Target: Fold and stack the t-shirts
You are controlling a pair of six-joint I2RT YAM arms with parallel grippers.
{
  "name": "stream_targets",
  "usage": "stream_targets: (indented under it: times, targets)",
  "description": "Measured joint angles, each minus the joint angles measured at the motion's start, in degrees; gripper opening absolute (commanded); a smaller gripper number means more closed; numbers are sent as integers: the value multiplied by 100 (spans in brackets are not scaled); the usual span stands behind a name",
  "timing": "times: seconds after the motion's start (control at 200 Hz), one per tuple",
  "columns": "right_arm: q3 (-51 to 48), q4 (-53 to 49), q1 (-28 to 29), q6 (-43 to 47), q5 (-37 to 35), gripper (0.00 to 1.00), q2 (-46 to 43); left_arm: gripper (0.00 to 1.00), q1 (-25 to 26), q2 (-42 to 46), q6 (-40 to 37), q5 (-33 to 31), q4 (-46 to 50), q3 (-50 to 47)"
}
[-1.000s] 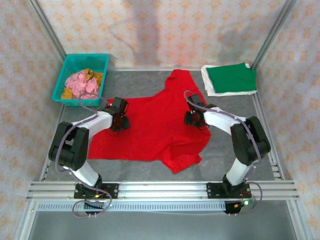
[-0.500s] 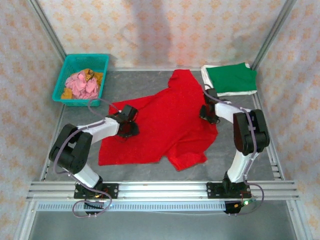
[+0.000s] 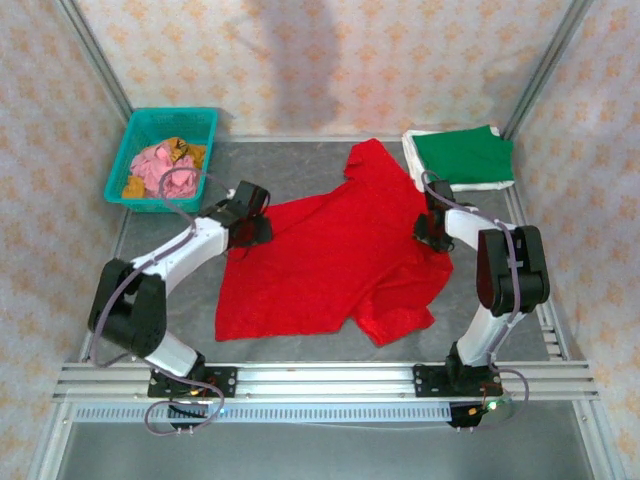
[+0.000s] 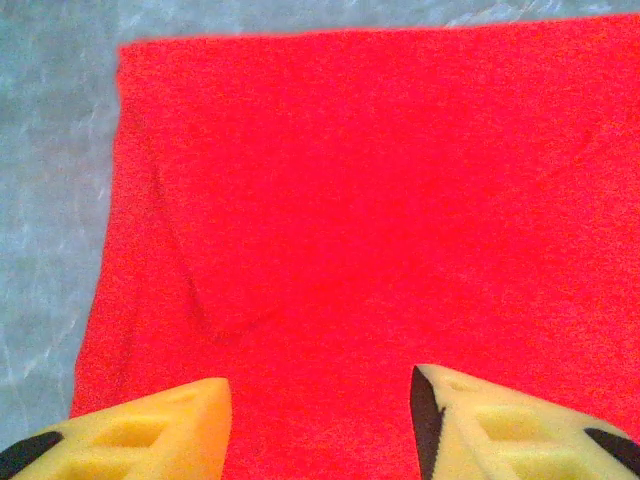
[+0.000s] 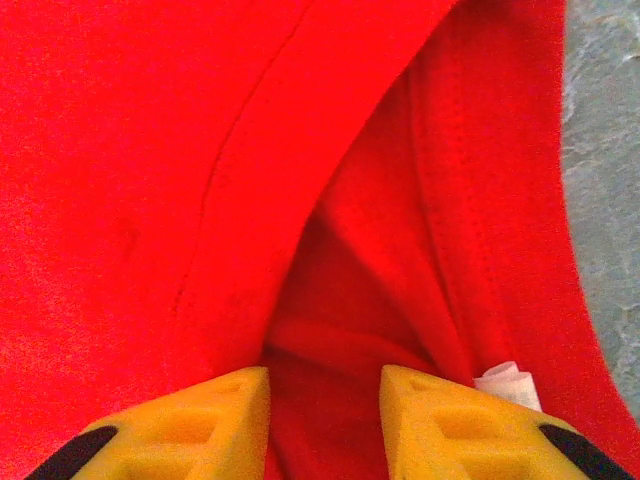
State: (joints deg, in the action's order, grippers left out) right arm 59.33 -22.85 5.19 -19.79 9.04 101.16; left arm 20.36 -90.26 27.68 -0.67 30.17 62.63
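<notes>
Finds the red t-shirt (image 3: 330, 260) spread on the desk (image 3: 290, 170), mid-right. Against a second ago: slid slightly right, collar end now up against the right arm, hem end pulled in from the left side. Lies flatter too, with one sleeve toward the green t-shirt (image 3: 462, 155) and the other toward the front rail.

Puts the left end effector (image 3: 252, 228) at the far-left hem corner, further back than half a second ago. In the left wrist view, shows fingers (image 4: 150, 430) wide apart over flat cloth with nothing pinched, so open.

Puts the right end effector (image 3: 432, 235) at the neck, shifted right with the shirt. In the right wrist view, shows fingers (image 5: 200, 420) partly apart over the collar (image 5: 450, 200), with the white label (image 5: 508, 380) just beside. Not clamped.

Has the green t-shirt folded at the far right corner, on top of a folded white t-shirt (image 3: 413, 168). Leaves the teal basket (image 3: 172, 114) far left, holding pink and yellow scraps, well apart.

Reads as dragging and squaring, near done; first fold not yet begun. Means probably two stacked, red one last to fold and set on top. Worth smoothing the crease (image 4: 200, 300) near the hem corner first.
</notes>
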Motion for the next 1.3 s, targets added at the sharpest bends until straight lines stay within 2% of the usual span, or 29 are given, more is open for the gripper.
stream_targets:
  times: [0.22, 0.636, 0.746, 0.886, 0.961, 1.081, 1.301]
  targets:
    - [-164, -9, 0, 15, 63, 35, -192, 55, 24, -1121, -382, -664, 372, 710]
    - [-164, -20, 0, 35, 105, 36, -212, 52, -85, -1604, -380, -1056, 579, 837]
    - [-164, -20, 0, 35, 111, 36, -212, 44, -177, -1633, -382, -1054, 538, 774]
    - [-164, -20, 0, 35, 109, 36, -212, 22, -238, -1779, -398, -1056, 476, 737]
    - [-164, -20, 0, 35, 109, 36, -212, 17, -236, -1790, -378, -1054, 472, 710]
    - [-164, -20, 0, 35, 109, 36, -212, 0, -236, -1790, -415, -1060, 450, 710]
    - [-164, -28, 0, 35, 107, 36, -214, 0, -243, -1738, -402, -1154, 457, 713]
